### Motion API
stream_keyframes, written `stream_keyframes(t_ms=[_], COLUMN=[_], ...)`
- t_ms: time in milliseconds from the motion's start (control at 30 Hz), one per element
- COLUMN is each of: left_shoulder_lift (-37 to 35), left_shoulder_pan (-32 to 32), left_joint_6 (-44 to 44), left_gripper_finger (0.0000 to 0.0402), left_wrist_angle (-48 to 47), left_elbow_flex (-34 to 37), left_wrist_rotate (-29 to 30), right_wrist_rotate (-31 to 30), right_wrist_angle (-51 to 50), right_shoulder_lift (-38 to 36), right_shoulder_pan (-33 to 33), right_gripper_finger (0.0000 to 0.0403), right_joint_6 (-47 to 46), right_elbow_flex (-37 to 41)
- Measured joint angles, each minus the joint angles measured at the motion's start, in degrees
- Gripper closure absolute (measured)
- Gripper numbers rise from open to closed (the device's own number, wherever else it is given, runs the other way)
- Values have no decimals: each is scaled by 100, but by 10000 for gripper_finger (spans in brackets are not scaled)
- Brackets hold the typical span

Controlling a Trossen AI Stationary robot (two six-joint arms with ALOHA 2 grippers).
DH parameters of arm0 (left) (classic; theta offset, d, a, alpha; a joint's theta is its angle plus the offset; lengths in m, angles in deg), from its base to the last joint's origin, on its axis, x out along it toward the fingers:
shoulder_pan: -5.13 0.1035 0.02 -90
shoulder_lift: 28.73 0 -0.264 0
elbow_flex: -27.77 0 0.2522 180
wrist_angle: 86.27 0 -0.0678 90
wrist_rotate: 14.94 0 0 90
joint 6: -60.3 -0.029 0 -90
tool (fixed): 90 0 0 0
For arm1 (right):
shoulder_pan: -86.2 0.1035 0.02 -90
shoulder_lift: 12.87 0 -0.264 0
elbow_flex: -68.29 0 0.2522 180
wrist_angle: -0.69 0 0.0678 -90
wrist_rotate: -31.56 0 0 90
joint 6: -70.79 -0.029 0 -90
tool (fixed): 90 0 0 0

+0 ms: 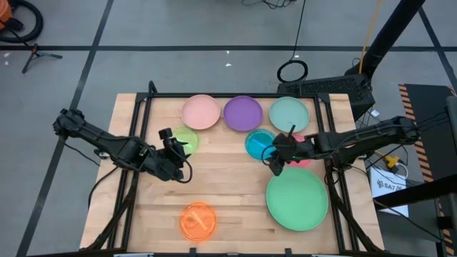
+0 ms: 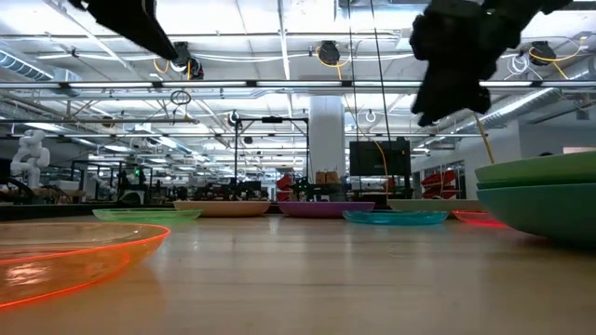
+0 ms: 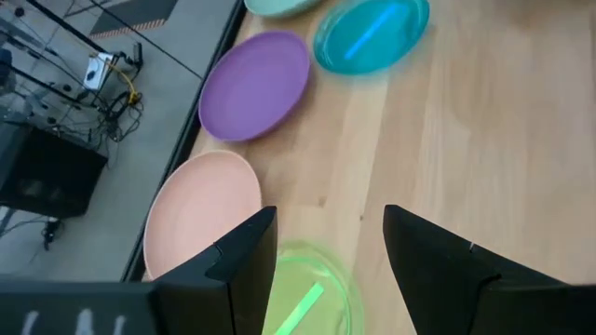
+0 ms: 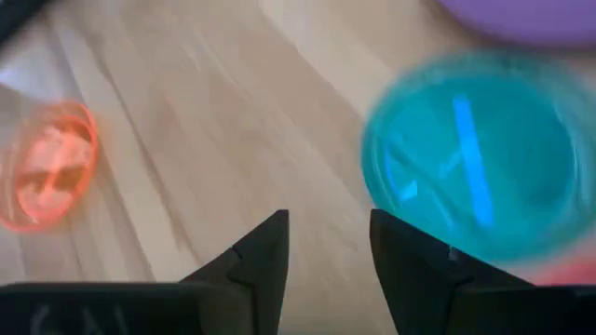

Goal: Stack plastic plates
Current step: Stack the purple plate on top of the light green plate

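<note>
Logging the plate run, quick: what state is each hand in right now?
Left hand: open, empty, over the small yellow-green translucent plastic plate.
Right hand: open, empty, beside the small blue translucent plastic plate.

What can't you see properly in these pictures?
- Red plate: high view, mostly hidden under the right gripper.
- Yellow-green plate: left wrist view, partly behind the left gripper.
- Blue plate: right wrist view, blurred.
- Large green plate: low view, cut off by the edge.

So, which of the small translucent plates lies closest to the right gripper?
The small translucent blue plastic plate: the right gripper hangs right beside it, while the yellow-green and orange translucent ones lie far off.
</note>
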Motion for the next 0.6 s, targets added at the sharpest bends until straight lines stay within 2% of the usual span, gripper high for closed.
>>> stream_keyframes(t_ms=[267,400,600], left_shoulder_lift=[20,20,20], left_shoulder_pan=[257,447,786], left_joint_6=[135,-65,-747], left_gripper_finger=[199,199,199], left_wrist_angle=[59,89,552], left_elbow_flex=[200,202,204], left_wrist_rotate=[0,86,547], right_wrist_rotate=[-24,6,19], right_wrist_angle=[1153,1530,1367], right_shoulder_lift=[331,544,1016], right_shoulder_pan=[-280,-495,-794], right_gripper_finger=[260,260,260], right_joint_6=[451,605,971], right_elbow_flex=[0,-7,-512])
